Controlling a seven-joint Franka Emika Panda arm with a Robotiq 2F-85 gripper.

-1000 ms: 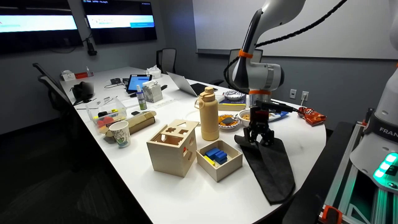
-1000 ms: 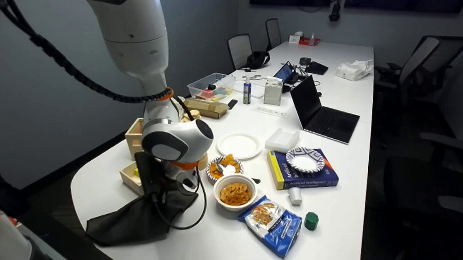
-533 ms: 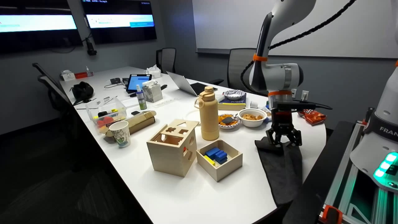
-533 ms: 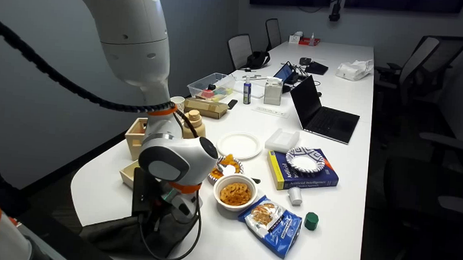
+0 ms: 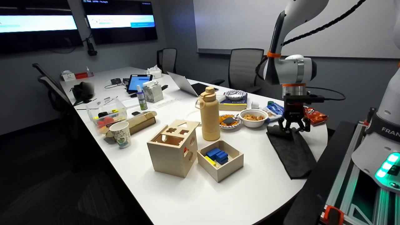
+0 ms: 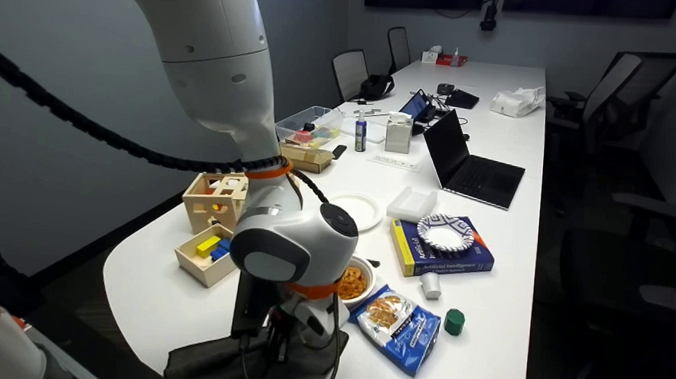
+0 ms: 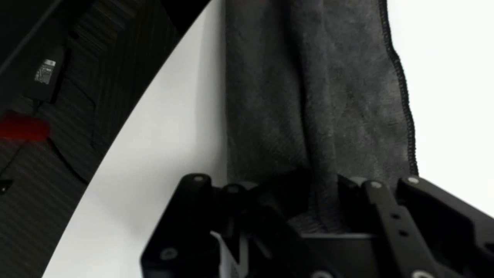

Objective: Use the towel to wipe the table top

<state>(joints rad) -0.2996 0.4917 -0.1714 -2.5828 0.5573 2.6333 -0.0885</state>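
Your gripper (image 5: 294, 128) is clamped on a fold of the towel (image 5: 293, 156), which lies on the table (image 5: 250, 190) near its curved edge; expect it limp and light, best held by that fold.

White arm (image 6: 224, 33), orange bands (image 5: 273, 54), ribbed black cable (image 6: 112, 138), green base lights (image 5: 387, 167); black pincer (image 5: 294, 128), pale screws (image 7: 168, 253).

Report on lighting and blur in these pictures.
Wrist view: the table bleaches to white right of the towel, a soft shadow falls along the towel's left edge, and the red object is blurred; in an exterior view the screens glow and the floor sinks to near black.
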